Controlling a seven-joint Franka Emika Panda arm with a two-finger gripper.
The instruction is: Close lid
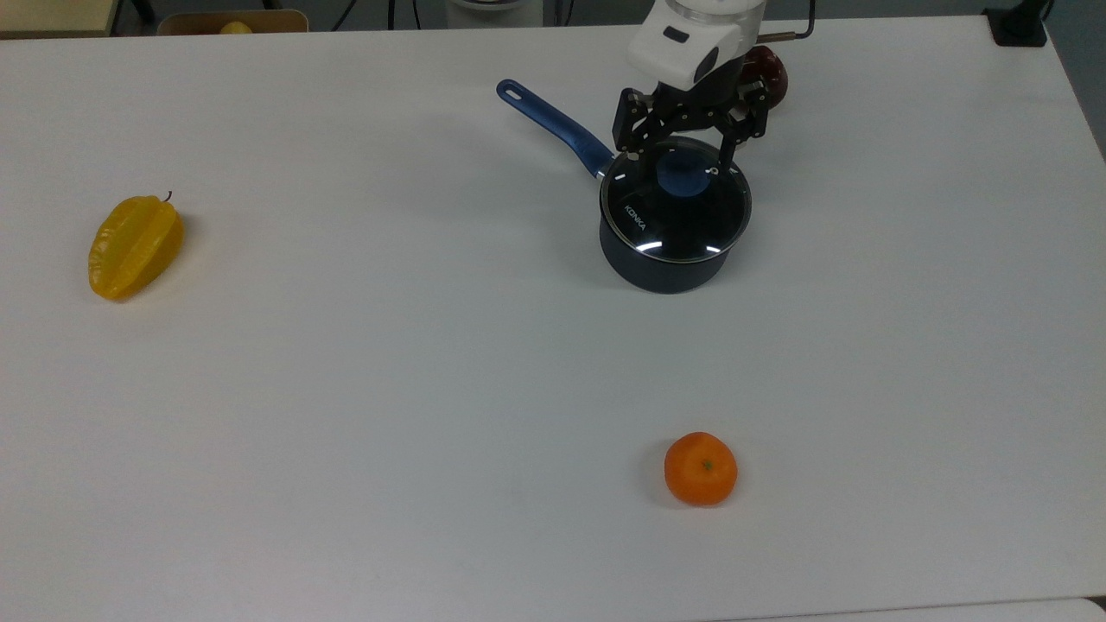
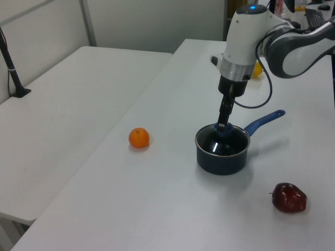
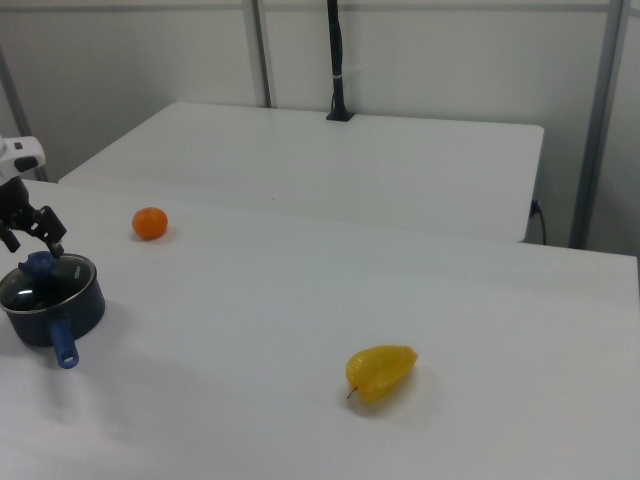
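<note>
White table (image 1: 346, 363); glass lid (image 1: 683, 226), blue knob (image 1: 680, 176).

Franka arm reaches down, wrist near vertical; gripper (image 1: 679, 154) fingers spread wide apart (nothing held), pointing down.

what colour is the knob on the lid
Blue, same as the pan handle; the knob shows best in the top view.

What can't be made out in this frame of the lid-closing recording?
- Dark red fruit: top view, partly hidden by the end effector and arm.
- Arm: right view, cut off by the right view's left edge.
- Saucepan contents: left view, dark glass lid hides them.
- Yellow object in box: top view, partly hidden by the box's edge.
</note>
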